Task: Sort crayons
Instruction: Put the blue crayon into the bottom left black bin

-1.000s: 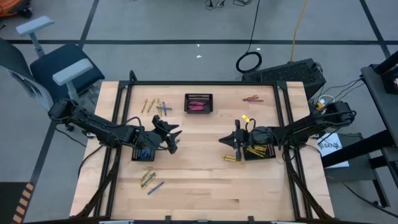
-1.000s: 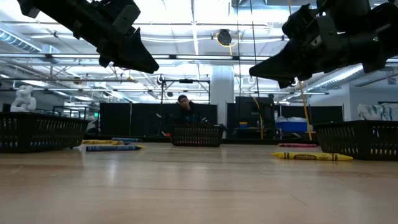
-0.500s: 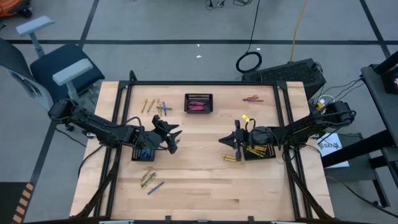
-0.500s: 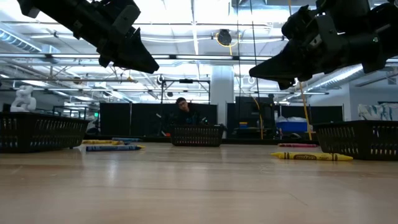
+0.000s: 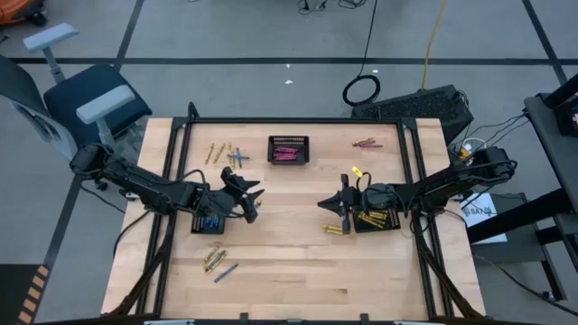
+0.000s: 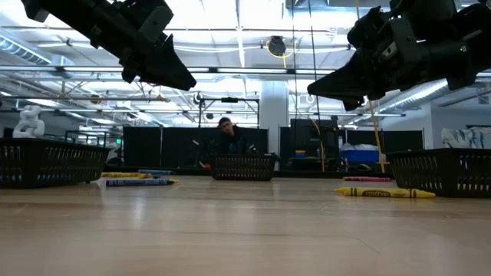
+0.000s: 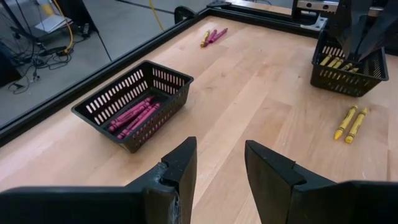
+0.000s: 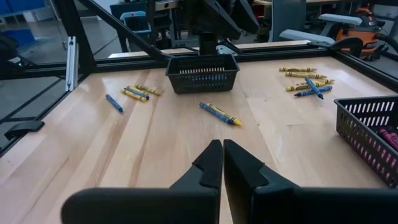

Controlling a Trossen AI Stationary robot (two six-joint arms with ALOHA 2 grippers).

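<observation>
**Crayons scattered, both grippers up and empty**

Hard to see inside the small black mesh basket by the left arm: half hidden under the arm, only a bit of blue showing. Same for the small black mesh basket by the right arm, partly covered from above, yet with thin yellow crayons inside in the left wrist view. Writing on the crayon wrappers too small to read. A white paper with dark print at the right edge of the table, not readable.

Left gripper up off the wooden table, just past its basket, fingers partly open, nothing between them. Right gripper also raised, near the table's middle, fingers pressed together, holding nothing.

Pink crayons lying in the third black mesh basket at the far middle. Loose crayons all around: a yellow and blue bunch left of that basket, a few pink and yellow ones at the far right, two yellow ones just beside the right basket, and a yellow and blue group on the near left.

A person far off in the room behind. A grey-blue office chair beside the table's far left corner.
</observation>
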